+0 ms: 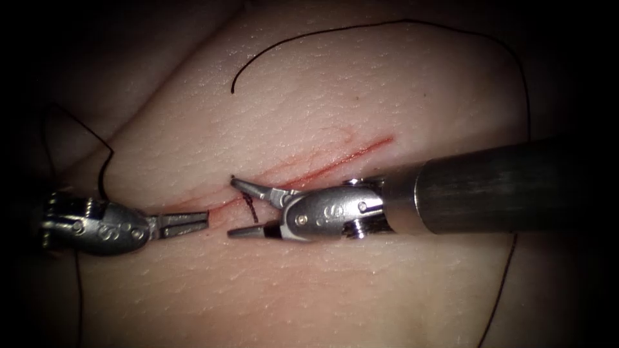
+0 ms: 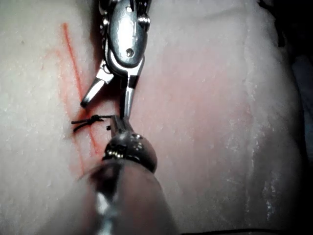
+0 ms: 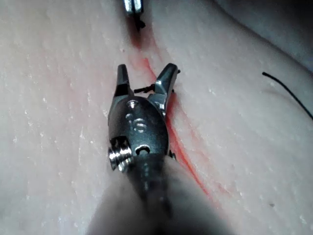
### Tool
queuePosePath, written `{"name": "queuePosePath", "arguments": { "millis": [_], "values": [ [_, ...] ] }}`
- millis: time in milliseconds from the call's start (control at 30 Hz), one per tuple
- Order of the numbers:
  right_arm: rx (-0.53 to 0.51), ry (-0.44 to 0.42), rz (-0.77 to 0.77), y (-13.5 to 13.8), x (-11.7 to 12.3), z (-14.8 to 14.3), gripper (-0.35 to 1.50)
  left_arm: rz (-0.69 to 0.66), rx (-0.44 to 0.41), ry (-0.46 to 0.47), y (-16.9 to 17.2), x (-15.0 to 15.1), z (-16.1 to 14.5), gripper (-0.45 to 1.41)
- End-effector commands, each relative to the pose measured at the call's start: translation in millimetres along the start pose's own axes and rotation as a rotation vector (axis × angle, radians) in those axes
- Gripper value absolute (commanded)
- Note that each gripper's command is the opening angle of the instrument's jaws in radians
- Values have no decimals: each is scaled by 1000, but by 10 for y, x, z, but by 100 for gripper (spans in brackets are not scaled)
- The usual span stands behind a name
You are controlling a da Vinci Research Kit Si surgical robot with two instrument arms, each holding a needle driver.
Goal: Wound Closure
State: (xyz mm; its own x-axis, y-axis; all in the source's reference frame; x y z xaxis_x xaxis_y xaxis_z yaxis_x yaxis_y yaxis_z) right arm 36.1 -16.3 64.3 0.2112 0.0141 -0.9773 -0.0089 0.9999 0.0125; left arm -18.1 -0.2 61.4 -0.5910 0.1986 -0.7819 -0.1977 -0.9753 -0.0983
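With its jaws spread around the knotted stitch (image 1: pixel 250 207) on the cut (image 1: pixel 335 162), the right end effector (image 1: pixel 240 207) holds nothing. The left end effector (image 1: pixel 205 220), just left of the knot, looks pressed together and empty. I can't make out a needle. Risk: a jaw tip snags a short tail and loosens the knot, or scrapes the tissue (image 1: pixel 322 96). The loose thread (image 1: pixel 309 35) on the far side could foul the shaft.

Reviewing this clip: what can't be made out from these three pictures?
- Needle: not located; the thread runs into the dark edges of the endoscope view.
- Knot: between the right tool's open jaws; touching or apart, too small to tell.
- Left tool: jaws look shut; anything pinched is too small to see.
- Cut: partly hidden by the right tool.
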Motion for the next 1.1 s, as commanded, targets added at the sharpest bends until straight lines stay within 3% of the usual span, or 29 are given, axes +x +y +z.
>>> {"name": "queuePosePath", "arguments": {
  "millis": [33, 233, 433, 600, 867, 1100],
  "values": [
    [-6, 1, 5, -5, -2, -9, 133, -7, 2, 9, 5, 0, 2, -45],
    [-27, -5, 7, -7, -5, -35, 131, -50, 52, 51, -24, 13, -23, -45],
    [-28, -9, 2, -13, -9, -47, 126, -102, 114, 9, -88, 10, -22, -45],
    [-31, -6, 8, -13, -9, -51, 125, -101, 144, -20, -132, -17, -4, -45],
    [-31, -5, 20, -14, -9, -51, 120, -170, 173, -19, -172, -71, 40, -45],
    [-31, -5, 25, -14, -9, -51, 116, -254, 120, 18, -191, -110, 91, -45]
  ]
}}
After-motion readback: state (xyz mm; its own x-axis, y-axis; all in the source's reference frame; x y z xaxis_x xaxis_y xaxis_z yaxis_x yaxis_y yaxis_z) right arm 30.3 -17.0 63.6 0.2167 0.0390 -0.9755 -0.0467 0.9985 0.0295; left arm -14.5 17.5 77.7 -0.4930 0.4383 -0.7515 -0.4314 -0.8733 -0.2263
